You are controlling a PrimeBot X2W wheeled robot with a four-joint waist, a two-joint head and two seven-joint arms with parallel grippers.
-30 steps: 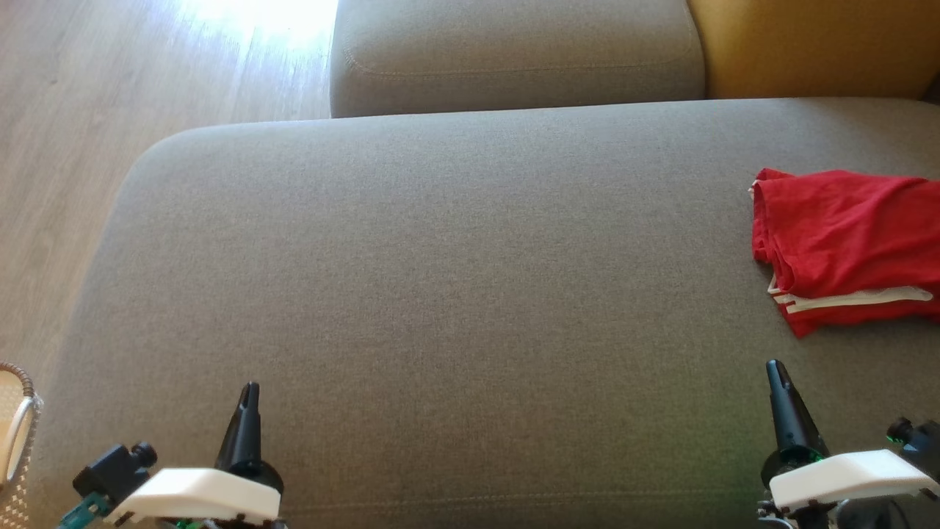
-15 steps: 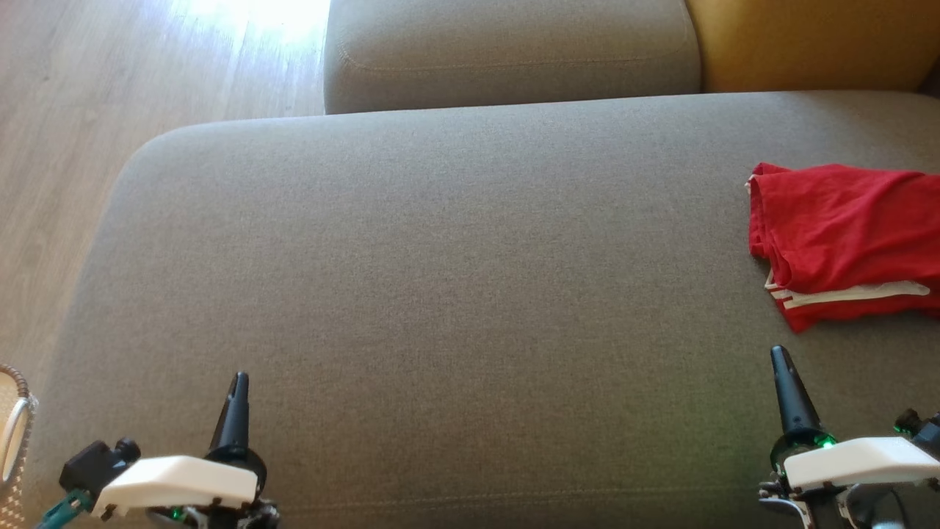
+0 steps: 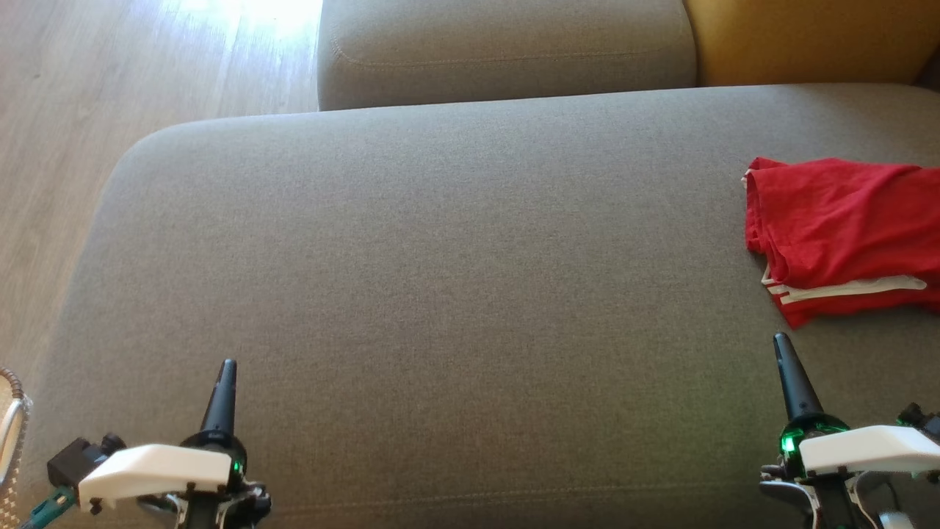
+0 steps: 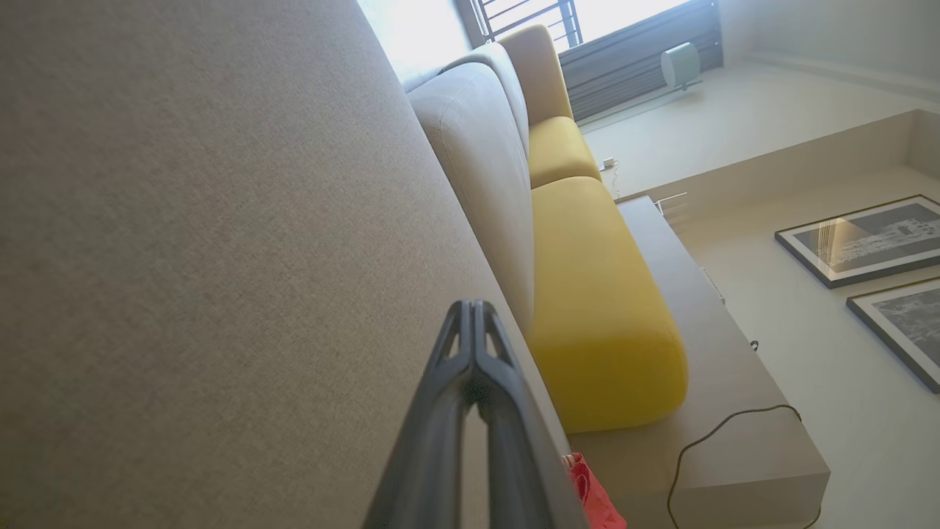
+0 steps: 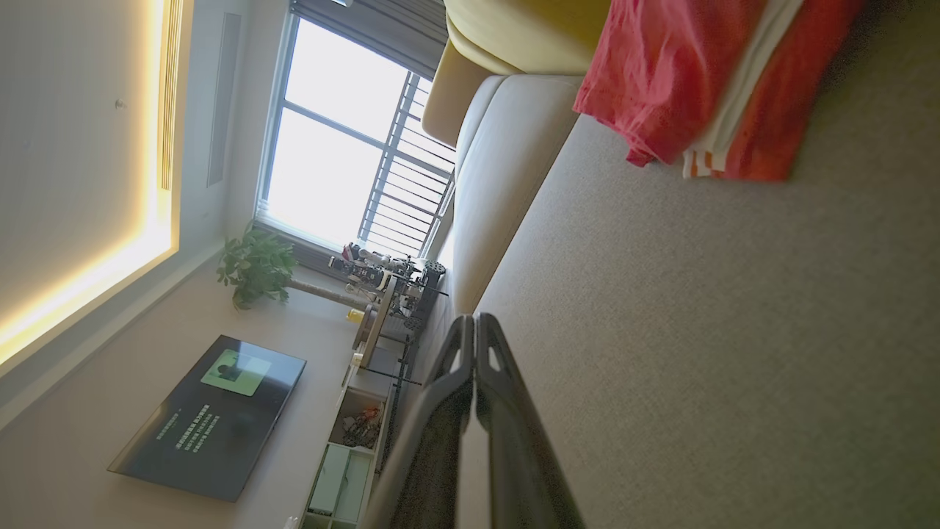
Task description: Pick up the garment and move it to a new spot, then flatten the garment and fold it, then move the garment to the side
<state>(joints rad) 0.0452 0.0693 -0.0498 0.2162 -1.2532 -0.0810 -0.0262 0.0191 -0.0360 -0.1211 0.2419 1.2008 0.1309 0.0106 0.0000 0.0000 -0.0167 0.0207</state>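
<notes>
Head view, far left: pale wood floor (image 3: 110, 110), sun glare at the top. In the lower-left corner is a woven rim (image 3: 13, 426), cut by the frame edge, so it's unclear what it belongs to.

The left gripper (image 3: 226, 367) sits low left over the front of the grey seat cushion (image 3: 440, 279). Its fingers are pressed together with nothing between them, pointing up the view. Contact with the fabric can't be told. In the left wrist view the left gripper (image 4: 474, 312) has its tips meeting. Grey fabric lies to one side, and two framed pictures (image 4: 859, 239) hang on the wall beyond.

The middle of the seat cushion is bare. Behind it is a grey back cushion (image 3: 507, 51), with a yellow cushion (image 3: 808, 37) to its right.

The right gripper (image 3: 781, 342) is low right with fingers together, empty, and its tip is near the garment (image 3: 837, 220) but apart from it. The garment is red with white stripes. It lies folded on the seat cushion at the far right, partly cut by the frame edge.

In the right wrist view the right gripper (image 5: 474, 323) has its tips closed. The garment (image 5: 661, 73) lies ahead on the grey fabric. A window (image 5: 345, 162) and a television (image 5: 209, 415) show off to the side.
</notes>
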